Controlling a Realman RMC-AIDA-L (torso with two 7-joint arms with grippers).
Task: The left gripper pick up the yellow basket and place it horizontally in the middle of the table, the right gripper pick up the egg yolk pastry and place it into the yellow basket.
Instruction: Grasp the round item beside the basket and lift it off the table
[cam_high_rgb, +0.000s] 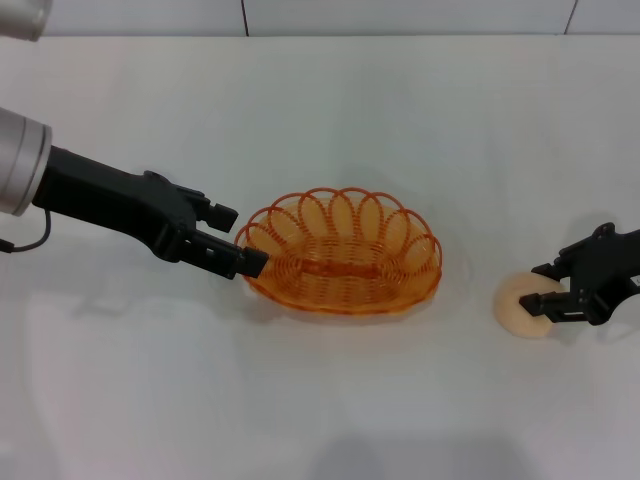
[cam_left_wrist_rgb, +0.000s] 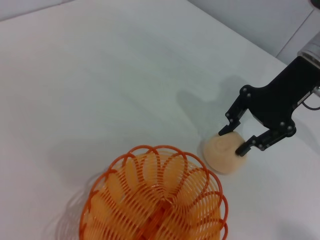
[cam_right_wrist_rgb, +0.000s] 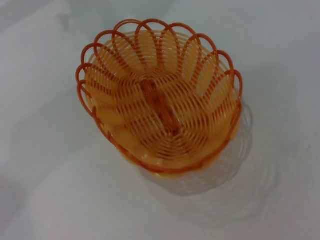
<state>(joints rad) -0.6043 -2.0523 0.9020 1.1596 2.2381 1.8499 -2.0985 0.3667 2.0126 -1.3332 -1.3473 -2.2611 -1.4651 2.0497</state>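
The yellow basket (cam_high_rgb: 340, 250) lies lengthwise on the white table (cam_high_rgb: 320, 110) near its middle; it also shows in the left wrist view (cam_left_wrist_rgb: 155, 200) and the right wrist view (cam_right_wrist_rgb: 160, 100), and it is empty. My left gripper (cam_high_rgb: 243, 238) is open at the basket's left end, its front finger above the rim. The egg yolk pastry (cam_high_rgb: 520, 310) rests on the table to the right, also seen in the left wrist view (cam_left_wrist_rgb: 222, 155). My right gripper (cam_high_rgb: 540, 285) is half open, its fingers (cam_left_wrist_rgb: 245, 148) over the pastry's top and far edge.
A tiled wall edge (cam_high_rgb: 400, 20) runs along the back of the table. Bare white table lies between the basket and the pastry and along the front.
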